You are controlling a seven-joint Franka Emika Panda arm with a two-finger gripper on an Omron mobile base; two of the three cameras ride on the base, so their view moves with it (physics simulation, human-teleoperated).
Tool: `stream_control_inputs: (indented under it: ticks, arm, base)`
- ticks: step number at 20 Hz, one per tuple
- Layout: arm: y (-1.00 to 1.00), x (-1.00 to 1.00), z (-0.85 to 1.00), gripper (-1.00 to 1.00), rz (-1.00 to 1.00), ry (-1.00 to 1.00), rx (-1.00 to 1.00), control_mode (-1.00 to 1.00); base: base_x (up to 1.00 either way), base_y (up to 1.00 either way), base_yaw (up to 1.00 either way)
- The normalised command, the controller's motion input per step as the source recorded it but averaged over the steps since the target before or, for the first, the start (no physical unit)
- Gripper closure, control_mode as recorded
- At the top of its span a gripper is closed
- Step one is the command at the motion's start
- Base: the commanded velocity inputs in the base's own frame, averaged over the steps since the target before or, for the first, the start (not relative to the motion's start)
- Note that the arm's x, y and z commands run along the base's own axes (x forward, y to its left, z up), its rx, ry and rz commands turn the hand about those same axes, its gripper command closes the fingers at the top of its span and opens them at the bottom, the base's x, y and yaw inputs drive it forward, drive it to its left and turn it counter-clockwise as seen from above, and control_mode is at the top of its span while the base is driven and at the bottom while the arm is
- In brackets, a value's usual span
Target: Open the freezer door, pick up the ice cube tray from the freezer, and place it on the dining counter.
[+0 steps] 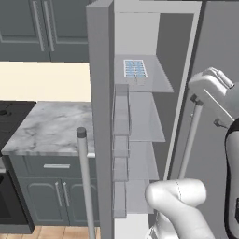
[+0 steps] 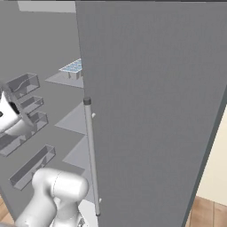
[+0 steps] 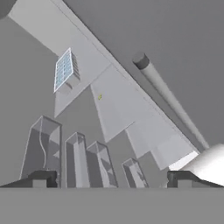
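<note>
The tall matte grey freezer door [image 1: 99, 116] with its long silver bar handle [image 1: 85, 182] is standing swung wide open, so the opening step looks done and the reach for the tray is the step in hand. The freezer [image 1: 149, 116], a narrow white compartment with pale grey shelves, is showing its interior, and the small flat light blue ice cube tray with a white grid of cells [image 1: 135, 68] is lying on the upper shelf [image 1: 158, 81], well above the lower shelves; it is also showing as a small blue patch in the right base view [image 2: 73, 67] and in the hand view [image 3: 64, 70]. The robot's hand [image 3: 109, 178] is holding its two dark fingers wide apart with nothing between them, pointing into the compartment from above, well short of the tray, with the grey door bins [image 3: 76, 157] lying between. The next move probably calls for lowering the hand to shelf height, steering clear of the bins and shelf edges, then settling the fingers astride the thin tray before closing. A marble worktop over dark grey cabinets [image 1: 51, 126] is lying to the left of the door.
</note>
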Motion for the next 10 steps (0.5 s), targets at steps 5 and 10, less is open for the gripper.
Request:
stream_control_inputs:
  ticks: [5, 10]
  arm:
    - [0.28, 0.14, 0.0, -1.0, -0.21, -0.15, 0.22, -1.0]
    - [0.16, 0.29, 0.01, -1.0, -0.21, -0.11, 0.23, -1.0]
  base:
    - [0.0, 0.0, 0.0]
    - [0.0, 0.0, 0.0]
